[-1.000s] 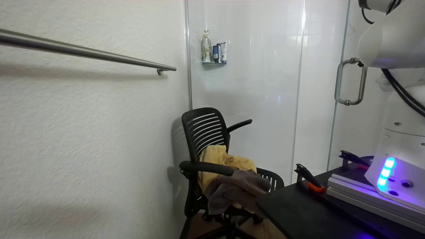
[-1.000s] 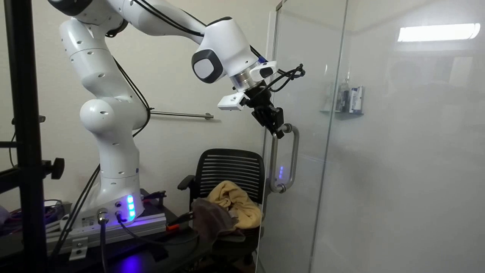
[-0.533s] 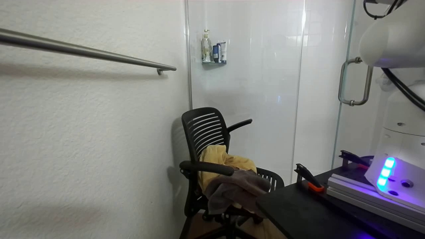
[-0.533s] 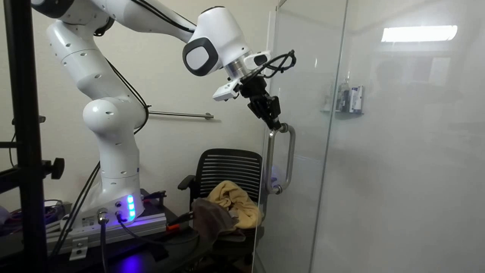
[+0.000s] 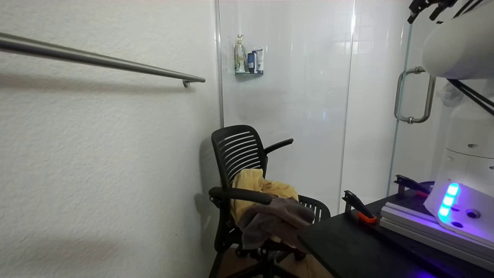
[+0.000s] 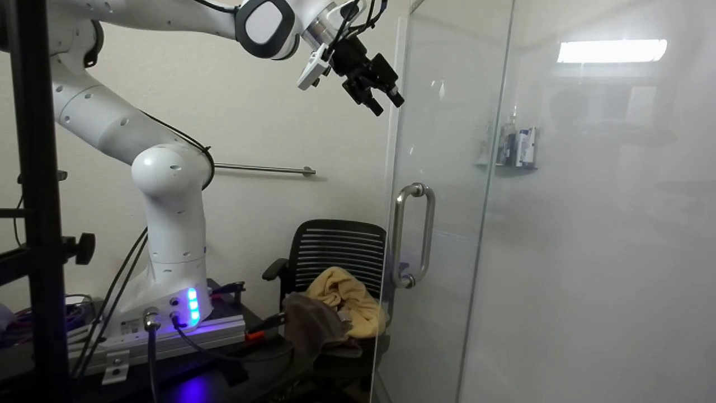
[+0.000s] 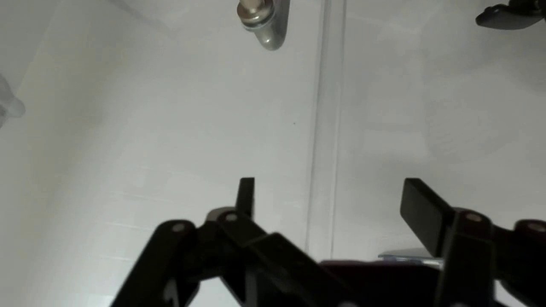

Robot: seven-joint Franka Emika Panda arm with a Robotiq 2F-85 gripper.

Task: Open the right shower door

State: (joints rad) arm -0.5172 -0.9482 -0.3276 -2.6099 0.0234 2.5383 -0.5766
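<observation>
You had just come off the handle [image 6: 397,235]: a second earlier the gripper [image 6: 387,106] was down at its top end, and you had since carried it up and back, well clear. Its fingers [image 7: 421,213] stood wide apart with nothing between them. Over that second the right shower door [image 6: 456,240] had shifted a little towards the robot, most of it before you rose, hardly at all after. In an exterior view its free edge stood apart from the handle-less pale panel [image 5: 293,116], beyond the edge of the tabletop [image 5: 335,237] that carried the clamps [image 5: 356,204], and well along from the corner nearest the chair [image 5: 245,195]. I judged that you had the door ajar rather than fully opened: the pull looked done, with a wider swing left to make, perhaps by pushing from behind the glass.

Your wrist view served best for the fingers, since it laid out the whole gap between the tips; it also caught a metal fitting [image 7: 255,13], probably the handle's upper mount, but could not tell you how far the door stood out. In an exterior view the gripper hung above the complete handle, touching nothing, though the tabletop's edges there were dark and hard to trace. That corner and the gap beside the panel were plain only in an exterior view where the arm [image 5: 459,50] covered much of the glass and the gripper merely dipped in at the top.
</observation>
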